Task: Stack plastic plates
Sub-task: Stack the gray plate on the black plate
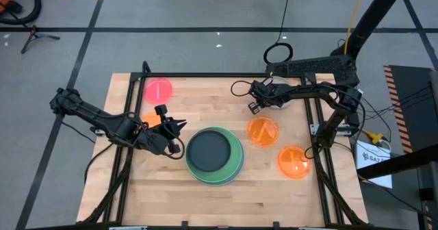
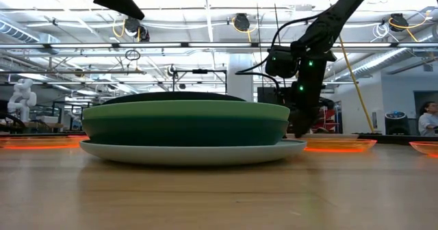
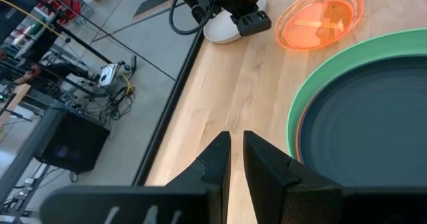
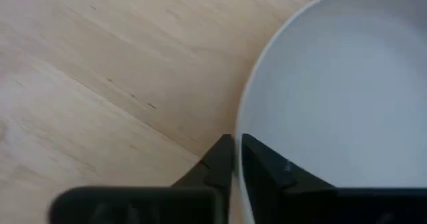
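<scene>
With my right gripper pinching the white plate's rim beyond the stack, I judge a pickup underway; next, lift and carry. My left gripper, nearly closed, holds nothing beside the stack.

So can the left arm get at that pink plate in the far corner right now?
Probably yes. The left gripper hangs beside the plate stack, fingers nearly together and holding nothing. The pink plate lies alone on bare table on the left arm's side; only a small orange plate lies roughly between them, low and flat.

Black plate, light green plate
</scene>
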{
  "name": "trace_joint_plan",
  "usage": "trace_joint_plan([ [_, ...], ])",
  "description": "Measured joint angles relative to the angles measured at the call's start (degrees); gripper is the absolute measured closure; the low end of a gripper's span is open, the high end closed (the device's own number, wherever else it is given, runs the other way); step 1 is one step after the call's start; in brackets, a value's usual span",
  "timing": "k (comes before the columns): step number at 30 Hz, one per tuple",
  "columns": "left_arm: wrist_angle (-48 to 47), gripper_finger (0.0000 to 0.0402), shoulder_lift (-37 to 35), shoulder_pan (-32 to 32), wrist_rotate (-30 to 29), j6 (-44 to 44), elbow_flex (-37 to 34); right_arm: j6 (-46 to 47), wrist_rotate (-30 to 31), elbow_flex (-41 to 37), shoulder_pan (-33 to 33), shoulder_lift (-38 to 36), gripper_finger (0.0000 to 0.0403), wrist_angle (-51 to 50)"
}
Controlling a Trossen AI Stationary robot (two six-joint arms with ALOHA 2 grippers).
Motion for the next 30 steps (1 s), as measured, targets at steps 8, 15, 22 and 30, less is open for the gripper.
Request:
trace_joint_plan([
  [8,0.02,0.0352,0.00,-0.02,0.00,-0.46,0.00,-3.80,-1.25,-0.02,1.00,-0.22,0.0397,0.01],
  [15,0.02,0.0352,0.00,-0.02,0.00,-1.53,0.00,-7.55,6.13,-0.04,6.78,-4.33,0.0400,0.22],
  [22,0.31,0.0352,0.00,-0.02,0.00,-1.76,0.00,-13.63,6.90,-0.04,16.08,-9.89,0.0401,4.23],
  [30,1.03,0.0352,0.00,-0.02,-0.02,-1.70,0.00,-22.74,-1.68,3.53,30.20,-9.41,0.0402,13.84],
])
